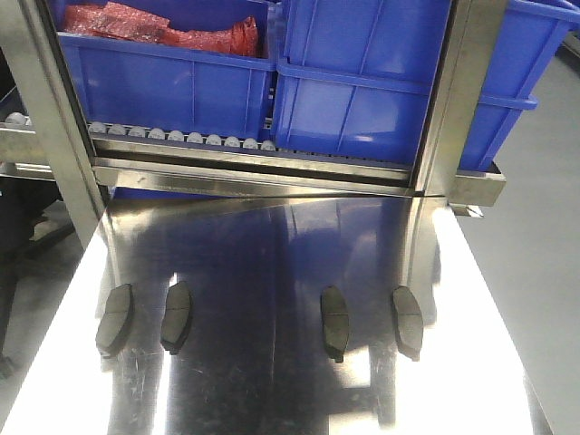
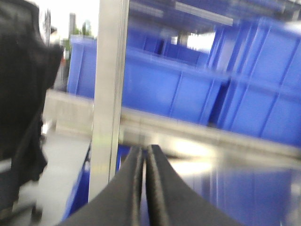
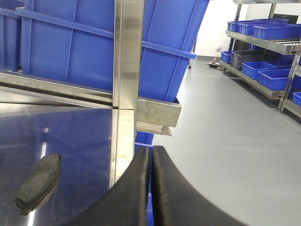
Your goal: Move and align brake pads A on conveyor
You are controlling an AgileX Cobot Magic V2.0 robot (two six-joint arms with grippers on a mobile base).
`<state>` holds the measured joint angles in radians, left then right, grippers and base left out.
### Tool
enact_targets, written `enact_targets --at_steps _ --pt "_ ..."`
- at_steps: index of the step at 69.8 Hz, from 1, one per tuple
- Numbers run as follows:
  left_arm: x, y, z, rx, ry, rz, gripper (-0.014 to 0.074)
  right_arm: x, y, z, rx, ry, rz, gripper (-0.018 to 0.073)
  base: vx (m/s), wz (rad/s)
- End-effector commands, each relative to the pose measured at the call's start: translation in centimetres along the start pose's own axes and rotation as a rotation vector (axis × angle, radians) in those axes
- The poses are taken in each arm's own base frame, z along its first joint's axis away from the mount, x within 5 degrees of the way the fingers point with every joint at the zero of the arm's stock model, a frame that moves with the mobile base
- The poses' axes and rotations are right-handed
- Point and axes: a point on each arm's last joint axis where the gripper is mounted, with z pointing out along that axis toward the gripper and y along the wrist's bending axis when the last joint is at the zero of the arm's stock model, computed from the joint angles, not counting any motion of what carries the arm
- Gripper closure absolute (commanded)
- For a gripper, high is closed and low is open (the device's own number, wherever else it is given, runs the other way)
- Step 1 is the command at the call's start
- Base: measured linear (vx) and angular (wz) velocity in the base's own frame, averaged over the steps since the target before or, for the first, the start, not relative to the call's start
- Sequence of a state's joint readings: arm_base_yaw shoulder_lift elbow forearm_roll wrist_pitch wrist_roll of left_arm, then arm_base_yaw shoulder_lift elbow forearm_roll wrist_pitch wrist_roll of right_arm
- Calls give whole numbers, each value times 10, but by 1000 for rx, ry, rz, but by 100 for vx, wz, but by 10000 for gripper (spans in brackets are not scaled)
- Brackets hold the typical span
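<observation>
Several brake pads A lie in a row on the shiny steel table [image 1: 272,245]: two at the left [image 1: 115,319] [image 1: 178,315] and two at the right [image 1: 334,322] [image 1: 407,320]. Each is a dark grey oblong with its long side pointing away from me. The conveyor is out of view. My left gripper [image 2: 145,149] is shut with nothing in it and points at the rack; the view is blurred. My right gripper [image 3: 151,149] is shut and empty over the table's right edge, with one brake pad [image 3: 38,182] to its left. Neither gripper shows in the front view.
Behind the table stands a steel rack with blue bins [image 1: 362,82]; one bin holds red bags [image 1: 163,27]. A roller rail [image 1: 181,136] and steel posts [image 1: 462,91] front the rack. Grey floor [image 3: 235,141] and more shelves of bins [image 3: 268,52] lie to the right.
</observation>
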<state>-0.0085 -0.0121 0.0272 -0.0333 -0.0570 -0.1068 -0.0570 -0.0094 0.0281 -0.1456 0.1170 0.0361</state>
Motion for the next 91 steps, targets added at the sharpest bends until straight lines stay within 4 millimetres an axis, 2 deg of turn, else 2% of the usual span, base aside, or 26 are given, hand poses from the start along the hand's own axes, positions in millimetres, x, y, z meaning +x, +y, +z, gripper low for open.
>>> enact_targets --at_steps 1,14,19,26,34,39,46,53,60,68,75,80,91 --pt "-9 -1 -2 24 -181 -5 603 -6 0 -1 4 -78 -11 563 0 0" --pt "-34 -4 -10 54 -457 -7 603 -6 0 -1 4 -78 -11 563 0 0" --pt "-44 -4 -12 56 -507 -20 603 -6 0 -1 4 -78 -11 563 0 0" --pt "-71 -4 -16 45 -554 -104 603 -6 0 -1 4 -78 -11 563 0 0" --pt "-108 -8 -13 43 -505 -200 603 -6 0 -1 4 -78 -11 563 0 0" --pt "-132 -14 -2 49 -411 -192 603 -6 0 -1 4 -78 -11 563 0 0" --pt "-162 -23 26 42 -217 -88 603 -6 0 -1 4 -78 -11 563 0 0" --pt "-178 -27 65 17 22 -40 594 -6 0 -1 4 -78 -11 563 0 0" --pt "-193 -31 99 4 182 -42 550 -6 0 -1 4 -78 -11 563 0 0" --pt "-193 -32 137 -3 348 12 456 -6 0 -1 4 -78 -11 563 0 0" --pt "-175 -31 169 9 549 105 332 -6 0 -1 4 -78 -11 563 0 0" --pt "-157 -31 188 23 693 100 234 -6 0 -1 4 -78 -11 563 0 0" --pt "-126 -31 212 38 891 34 59 -6 0 -1 4 -78 -11 563 0 0"
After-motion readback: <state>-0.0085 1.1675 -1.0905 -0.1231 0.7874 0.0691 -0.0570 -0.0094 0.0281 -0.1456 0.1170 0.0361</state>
